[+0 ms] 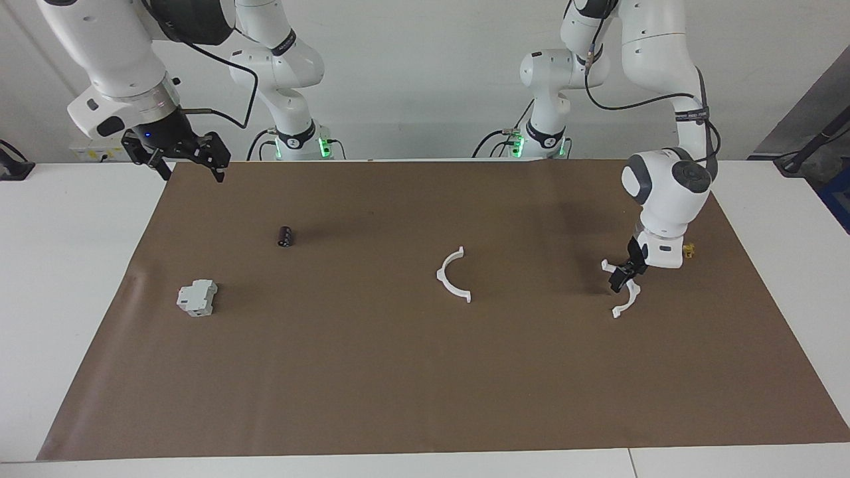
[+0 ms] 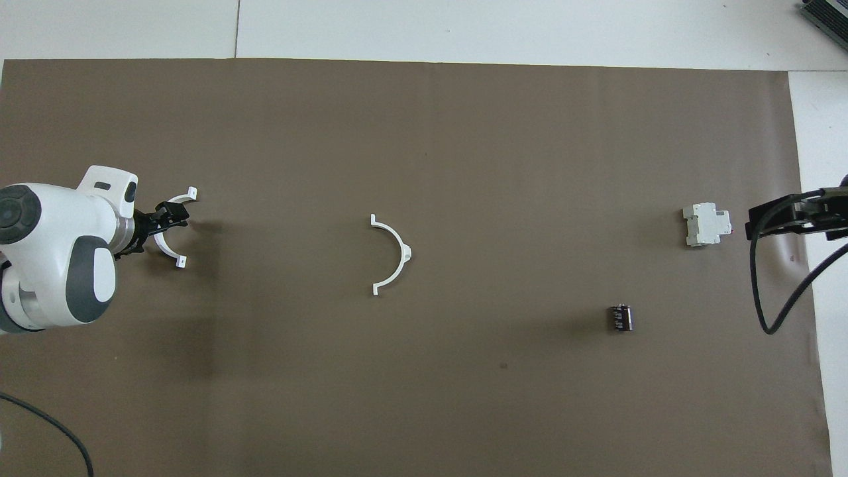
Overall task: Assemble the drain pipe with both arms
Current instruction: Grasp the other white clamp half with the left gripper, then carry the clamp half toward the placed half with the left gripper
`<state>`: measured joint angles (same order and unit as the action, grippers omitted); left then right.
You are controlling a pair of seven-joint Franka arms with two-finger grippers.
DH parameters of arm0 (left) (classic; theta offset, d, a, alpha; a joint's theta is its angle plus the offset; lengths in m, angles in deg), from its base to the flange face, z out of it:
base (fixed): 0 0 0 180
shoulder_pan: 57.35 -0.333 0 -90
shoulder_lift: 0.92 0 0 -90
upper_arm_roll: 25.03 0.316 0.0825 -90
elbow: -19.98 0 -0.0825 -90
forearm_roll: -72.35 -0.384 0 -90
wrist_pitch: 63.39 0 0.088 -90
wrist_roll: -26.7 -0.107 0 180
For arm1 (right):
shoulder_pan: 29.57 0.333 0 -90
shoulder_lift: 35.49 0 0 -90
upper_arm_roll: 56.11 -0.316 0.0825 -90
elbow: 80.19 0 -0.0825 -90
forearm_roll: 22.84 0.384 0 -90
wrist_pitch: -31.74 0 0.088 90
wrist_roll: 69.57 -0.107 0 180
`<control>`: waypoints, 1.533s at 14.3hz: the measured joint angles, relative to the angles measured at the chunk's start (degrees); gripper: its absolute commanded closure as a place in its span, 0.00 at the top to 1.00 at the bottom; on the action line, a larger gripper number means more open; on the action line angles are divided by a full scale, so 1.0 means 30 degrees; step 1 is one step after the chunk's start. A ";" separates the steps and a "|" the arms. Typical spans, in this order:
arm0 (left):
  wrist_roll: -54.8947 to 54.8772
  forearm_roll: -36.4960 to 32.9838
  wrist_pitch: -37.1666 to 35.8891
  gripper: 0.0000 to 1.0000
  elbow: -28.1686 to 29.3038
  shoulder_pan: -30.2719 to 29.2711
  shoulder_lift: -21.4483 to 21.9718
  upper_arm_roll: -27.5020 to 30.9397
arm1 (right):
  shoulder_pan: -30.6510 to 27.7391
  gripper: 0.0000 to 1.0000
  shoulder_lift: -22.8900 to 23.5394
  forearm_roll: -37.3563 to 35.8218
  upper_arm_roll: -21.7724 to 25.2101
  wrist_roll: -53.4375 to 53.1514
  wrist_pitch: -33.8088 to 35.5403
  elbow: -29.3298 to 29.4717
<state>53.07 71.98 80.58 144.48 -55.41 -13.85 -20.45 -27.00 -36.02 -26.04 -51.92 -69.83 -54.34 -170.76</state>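
Two thin white plastic half-rings with small tabs are lying flat on the brown paper mat (image 1: pixel 372 372). The middle arc (image 2: pixel 391 254) is bulging toward three o'clock in the overhead view, its chord running twelve to six. The end arc (image 1: pixel 623 292), toward the left arm's end, is mirroring it. The left gripper (image 1: pixel 625 279) is straddling this arc's mid-curve, fingers apart. The right gripper (image 1: pixel 188 158) is hanging open, holding nothing, over the mat's edge.
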 measured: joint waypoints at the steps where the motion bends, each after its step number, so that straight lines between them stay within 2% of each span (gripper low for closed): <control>1: 0.0000 0.0000 0.0021 0.48 0.0004 0.0000 0.0000 0.0001 | 0.0000 1.00 -0.0001 0.0003 -0.0001 0.0000 0.0000 -0.0013; 2: 0.0011 0.0000 0.0031 0.23 0.0007 -0.0001 0.0000 0.0001 | 0.0000 1.00 -0.0001 0.0006 -0.0001 0.0000 0.0000 -0.0039; 3: 0.0021 0.0000 0.0038 0.03 0.0008 0.0000 0.0000 0.0001 | 0.0000 1.00 -0.0002 0.0008 -0.0001 0.0000 0.0000 -0.0068; 4: 0.0021 0.0000 0.0040 0.00 0.0010 0.0000 0.0000 0.0000 | 0.0000 1.00 -0.0009 0.0010 -0.0001 0.0000 0.0000 -0.0094; 12: 0.0072 0.0006 -0.0179 0.00 -0.0183 0.0407 0.0004 -0.0206 | 0.0007 1.00 -0.0145 0.0015 -0.0034 0.0000 0.0000 -0.0224; 17: 0.2726 0.0028 -0.3317 0.00 -0.3149 0.3393 0.0114 -0.0598 | 0.0017 1.00 -0.0149 0.0022 -0.0093 0.0000 0.0000 -0.0241; 22: 0.7308 0.0033 -0.3363 0.00 -0.3433 0.6626 0.0085 -0.0690 | 0.0017 1.00 -0.0150 0.0022 -0.0097 0.0000 0.0000 -0.0252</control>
<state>75.00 72.08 70.49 134.19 -35.53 -13.60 -22.52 -26.95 -36.46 -25.97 -52.21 -69.83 -54.34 -171.51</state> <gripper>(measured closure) 0.930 0.000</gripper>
